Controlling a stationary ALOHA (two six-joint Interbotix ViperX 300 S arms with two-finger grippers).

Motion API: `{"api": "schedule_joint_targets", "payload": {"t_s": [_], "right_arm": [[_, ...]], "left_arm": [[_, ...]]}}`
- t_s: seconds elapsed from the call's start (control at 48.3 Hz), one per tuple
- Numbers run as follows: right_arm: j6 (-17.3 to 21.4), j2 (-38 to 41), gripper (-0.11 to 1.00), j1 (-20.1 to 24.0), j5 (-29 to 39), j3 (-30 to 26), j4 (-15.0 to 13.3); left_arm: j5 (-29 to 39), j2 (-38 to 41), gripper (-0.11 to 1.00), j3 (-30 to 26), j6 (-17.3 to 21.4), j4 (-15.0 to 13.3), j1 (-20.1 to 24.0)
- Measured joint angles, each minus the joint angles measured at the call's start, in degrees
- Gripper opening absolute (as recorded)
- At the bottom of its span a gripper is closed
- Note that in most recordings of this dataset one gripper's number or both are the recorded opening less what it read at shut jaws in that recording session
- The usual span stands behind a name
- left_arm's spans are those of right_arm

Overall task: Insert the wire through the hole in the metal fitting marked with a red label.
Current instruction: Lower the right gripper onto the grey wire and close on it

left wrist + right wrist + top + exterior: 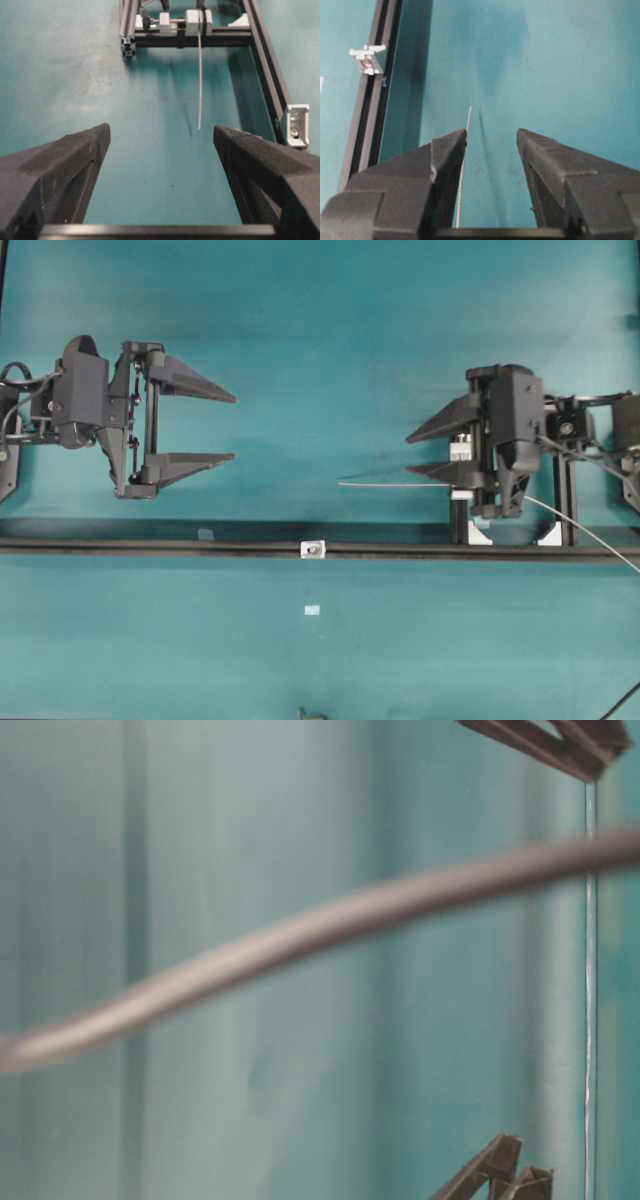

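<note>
The wire (385,483) is thin and pale, and its free end points left towards the middle of the table. It runs from the white clamp block (192,22) and its tip (199,127) hangs well short of my left gripper's fingertips. My right gripper (409,455) is open over the wire. In the right wrist view the wire (468,120) passes between the jaws, close along the left finger (447,150), ungripped. My left gripper (234,427) stands wide open and empty, left of the wire tip. The metal fitting (313,550) sits on the black rail (150,546), seen also as fitting (296,125) and fitting (366,59).
A black frame (565,530) with white corner brackets stands under the right arm. Pale blue tape bits (312,610) lie on the teal table on either side of the rail. A blurred dark cable (330,930) crosses the table-level view.
</note>
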Motion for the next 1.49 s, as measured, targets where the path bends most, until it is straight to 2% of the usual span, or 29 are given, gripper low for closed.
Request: {"api": "schedule_joint_targets", "payload": {"t_s": [0.145,0.435,0.601,0.87,1.202,1.492], "right_arm": [[2.4,3.5,0.53,0.2,-2.2,-0.6,0.0],[3.3,9.0,0.53,0.7,-6.5,-1.1,0.0],[5.7,11.8,0.53,1.3,-7.2,-1.6,0.0],[6.5,13.2,0.53,2.3,-6.8,-2.5,0.0],[7.7,14.6,0.53,2.8,-0.8,-4.7,0.0],[7.8,16.4,0.53,2.8,-0.5,-5.6,0.0]], "left_arm": [[0.0,0.0,0.71,0.4,-0.1,0.0,0.0],[0.0,0.0,0.71,1.4,-0.3,0.0,0.0],[0.0,0.0,0.71,1.6,-0.3,0.0,0.0],[0.0,0.0,0.71,1.6,-0.3,0.0,0.0],[0.0,0.1,0.71,1.6,-0.3,0.0,0.0],[0.0,0.1,0.71,1.6,-0.3,0.0,0.0]]}}
